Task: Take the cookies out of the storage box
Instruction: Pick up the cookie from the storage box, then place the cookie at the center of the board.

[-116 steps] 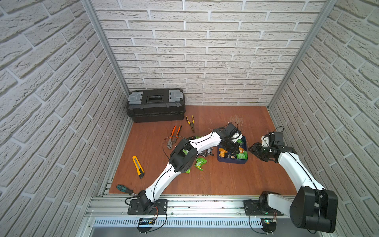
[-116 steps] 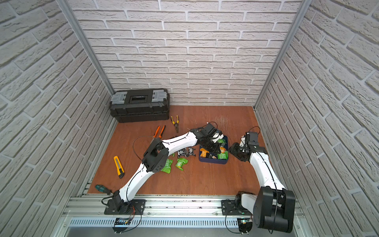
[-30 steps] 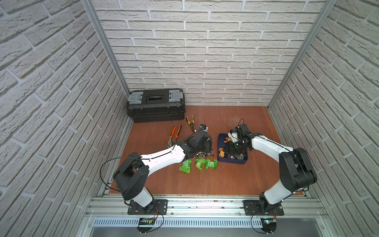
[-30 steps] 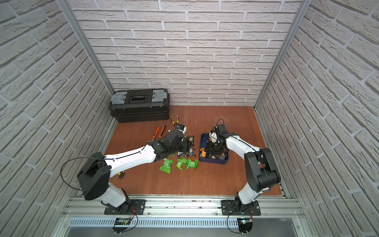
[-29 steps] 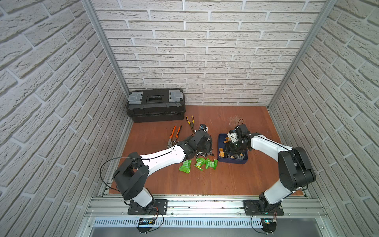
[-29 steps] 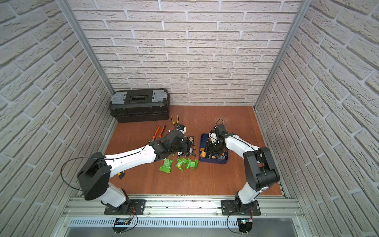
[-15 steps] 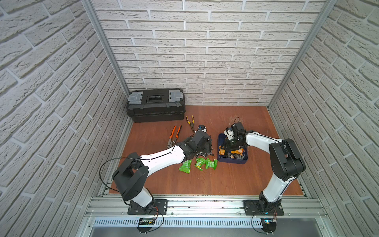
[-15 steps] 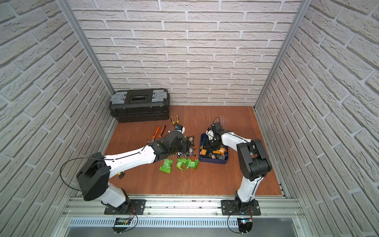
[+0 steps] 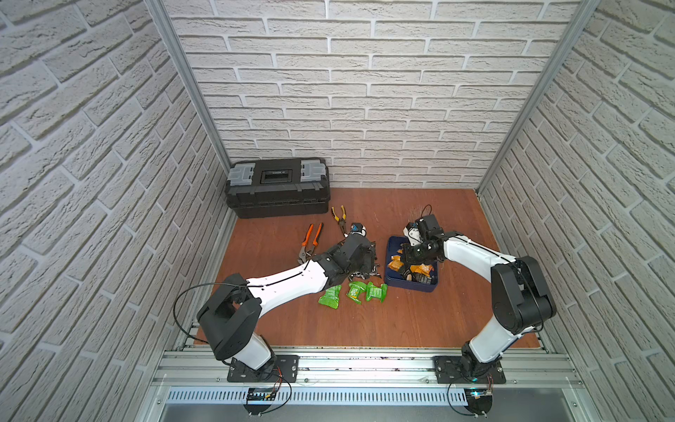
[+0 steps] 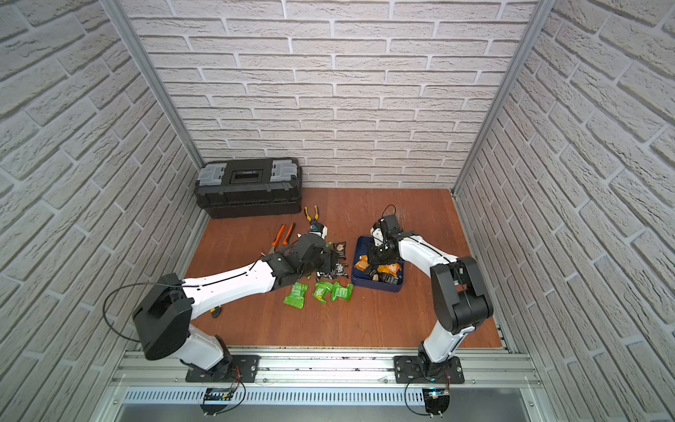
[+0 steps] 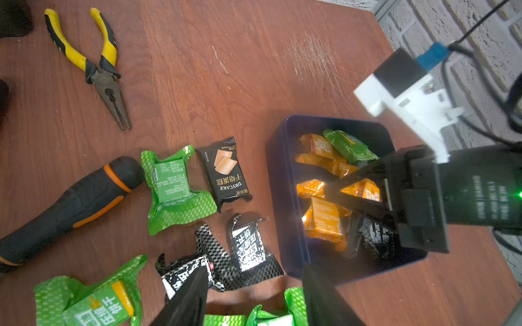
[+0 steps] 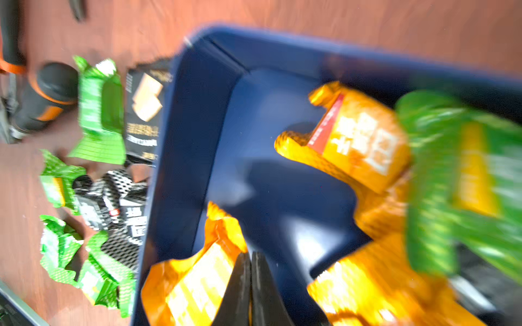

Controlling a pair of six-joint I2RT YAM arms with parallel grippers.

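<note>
Navy-blue storage box [image 11: 282, 197]: orange cookies [image 11: 324, 223] inside, green and black ones on the table [image 11: 226, 56] just beside it. Right gripper [image 12: 250, 256], parted 1 second ago, now pinched shut inside the box beside an orange packet [image 12: 195, 282]; grasp unclear. Left gripper [image 11: 255, 271] now spread beside the box.

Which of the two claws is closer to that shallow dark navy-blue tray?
Right. The right gripper is down inside the shallow dark navy-blue tray, shut among orange packets; the left gripper is open outside its wall, over black checkered packets.
</note>
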